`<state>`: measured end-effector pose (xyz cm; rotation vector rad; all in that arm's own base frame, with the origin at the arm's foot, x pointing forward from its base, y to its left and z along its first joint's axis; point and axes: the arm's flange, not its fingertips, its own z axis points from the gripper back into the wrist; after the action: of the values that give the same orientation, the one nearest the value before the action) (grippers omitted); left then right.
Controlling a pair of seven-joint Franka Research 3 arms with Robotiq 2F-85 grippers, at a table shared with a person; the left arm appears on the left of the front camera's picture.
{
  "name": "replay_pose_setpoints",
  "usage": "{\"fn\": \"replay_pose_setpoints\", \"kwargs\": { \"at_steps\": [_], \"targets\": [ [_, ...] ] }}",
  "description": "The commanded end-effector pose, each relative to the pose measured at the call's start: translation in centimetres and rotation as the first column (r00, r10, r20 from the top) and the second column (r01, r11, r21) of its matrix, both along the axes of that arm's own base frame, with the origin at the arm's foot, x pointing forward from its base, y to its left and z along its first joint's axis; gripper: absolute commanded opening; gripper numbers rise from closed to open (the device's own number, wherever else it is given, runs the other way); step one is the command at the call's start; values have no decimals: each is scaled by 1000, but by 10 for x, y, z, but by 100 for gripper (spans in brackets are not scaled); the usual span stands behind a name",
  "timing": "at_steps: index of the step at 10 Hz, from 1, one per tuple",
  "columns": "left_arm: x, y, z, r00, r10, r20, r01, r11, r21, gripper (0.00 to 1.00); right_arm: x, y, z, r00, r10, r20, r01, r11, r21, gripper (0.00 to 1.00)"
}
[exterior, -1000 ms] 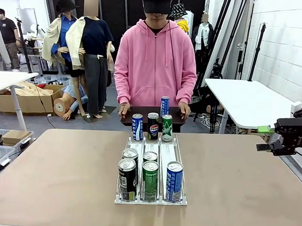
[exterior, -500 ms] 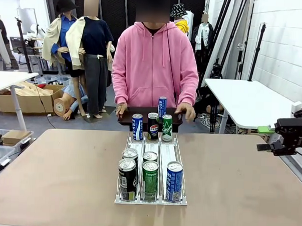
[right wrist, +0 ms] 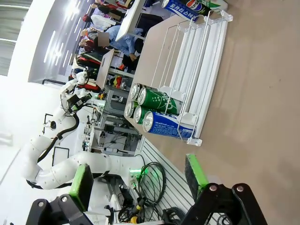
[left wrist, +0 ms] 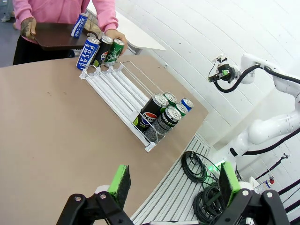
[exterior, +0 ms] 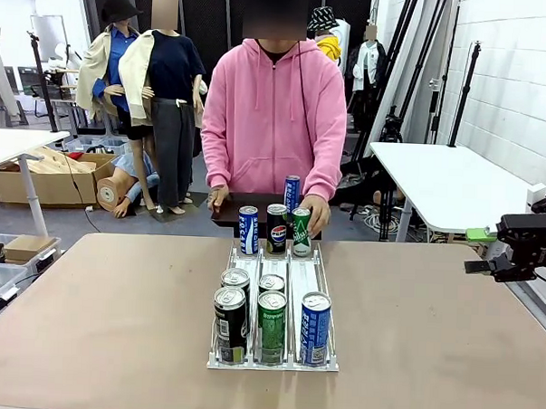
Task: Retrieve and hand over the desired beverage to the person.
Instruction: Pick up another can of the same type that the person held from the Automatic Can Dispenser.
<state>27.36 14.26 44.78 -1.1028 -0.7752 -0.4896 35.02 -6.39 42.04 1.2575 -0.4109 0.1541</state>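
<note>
L hand (left wrist: 173, 183): jaws wide, nothing btwn the green pads (left wrist: 121, 183). It hangs high over the desk's (exterior: 115, 297) near-left part, well apart from the rack (exterior: 303, 274). R hand (right wrist: 139, 180): also wide and empty, off the desk's right edge and above desk level.

The rack is white wire w/ three lanes, mid-desk, running from near the near edge to the far edge. At its near end a black can (exterior: 231, 325), the near green can (exterior: 271, 324) and a blue-white can (exterior: 315, 329) stand side by side against the front stop. Two more cans (exterior: 236, 282) sit just behind, in the left and mid lanes. At the far end there's a row of three: Pocari Sweat can (exterior: 247, 231), Pepsi can (exterior: 276, 228), far green can (exterior: 302, 231), all upright.

The person (exterior: 275, 114), in a pink hoodie, stands at the far edge w/ a dark tray (exterior: 226, 208) held just behind that far row. A tall blue can (exterior: 292, 193) stands upright on the tray. Person's right hand (exterior: 219, 199) grips the tray's end. Person's left hand (exterior: 316, 213) is at the far green can, and the left wrist view shows it touching that can. Which drink is wanted: can't tell.
</note>
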Motion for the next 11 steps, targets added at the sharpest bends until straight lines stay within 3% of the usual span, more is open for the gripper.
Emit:
{"fn": "replay_pose_setpoints", "kwargs": {
  "at_steps": [1,11],
  "targets": [
    [-1,1,2,1000,-1,11,1,1000,-14,100,0,0,0,1000,1,1,-1,1000,6,100],
    [-1,1,2,1000,-1,11,1,1000,-14,100,0,0,0,1000,1,1,-1,1000,6,100]
  ]
}}
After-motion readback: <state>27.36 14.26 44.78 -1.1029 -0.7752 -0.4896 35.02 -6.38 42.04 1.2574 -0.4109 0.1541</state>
